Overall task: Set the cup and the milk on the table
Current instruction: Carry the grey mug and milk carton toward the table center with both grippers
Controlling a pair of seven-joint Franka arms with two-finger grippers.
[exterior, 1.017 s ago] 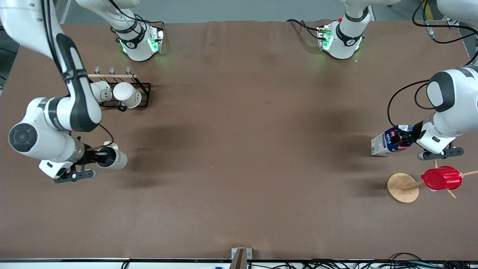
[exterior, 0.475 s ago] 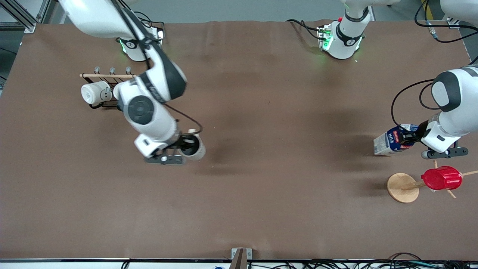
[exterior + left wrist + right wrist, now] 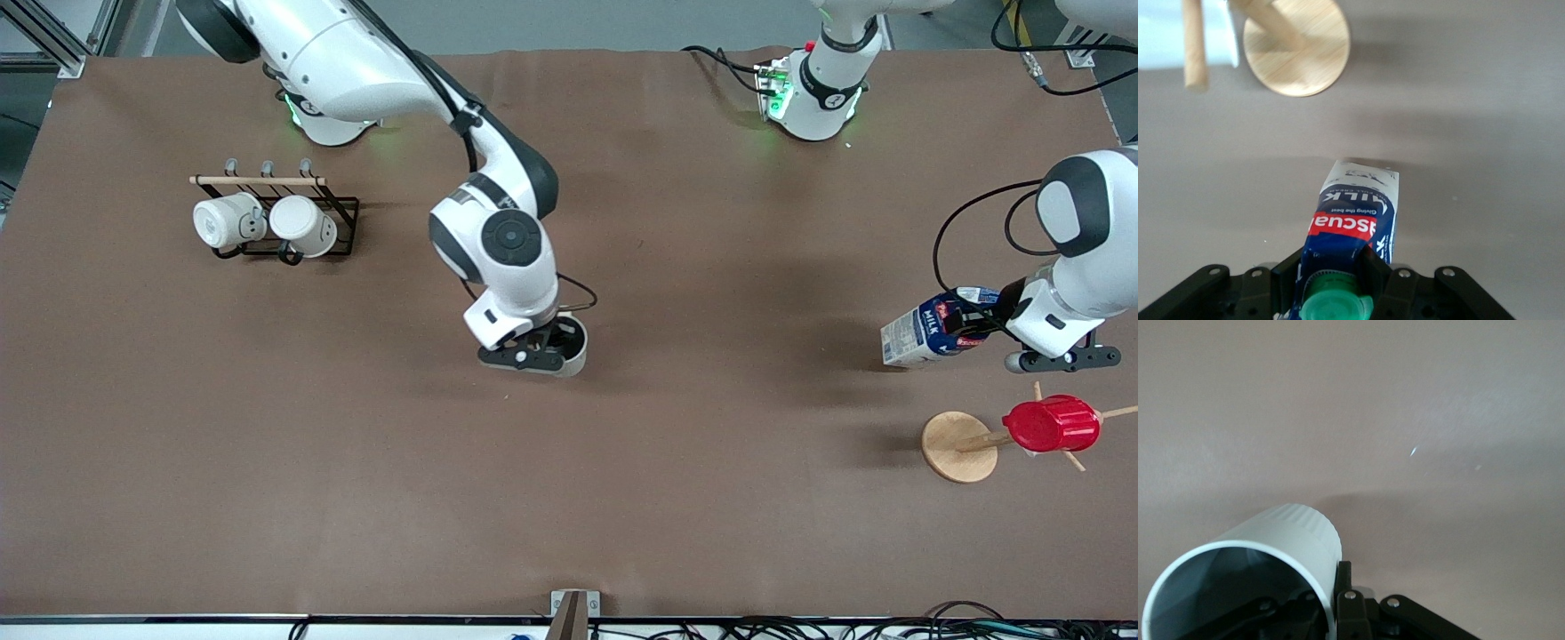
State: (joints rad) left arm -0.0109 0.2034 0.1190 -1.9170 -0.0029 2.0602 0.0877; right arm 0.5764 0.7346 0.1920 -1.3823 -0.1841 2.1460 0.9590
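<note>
My right gripper (image 3: 553, 348) is shut on the rim of the off-white cup (image 3: 574, 349) and holds it over the middle of the brown table (image 3: 676, 498). In the right wrist view the cup (image 3: 1295, 543) shows its grey inside, one finger (image 3: 1343, 581) outside the wall. My left gripper (image 3: 971, 324) is shut on the top of the blue-and-white milk carton (image 3: 916, 336), held tilted above the table at the left arm's end. In the left wrist view the carton (image 3: 1358, 217) and its green cap (image 3: 1331, 308) sit between the fingers.
A black rack (image 3: 342, 222) with two white rounded mugs (image 3: 229, 220) stands at the right arm's end. A wooden stand (image 3: 956, 446) carrying a red ribbed cup (image 3: 1051, 424) is nearer the front camera than the carton; its round base shows in the left wrist view (image 3: 1297, 47).
My right arm has swept the cup from the right arm's end of the table to over its middle. My left gripper with the carton has shifted only slightly.
</note>
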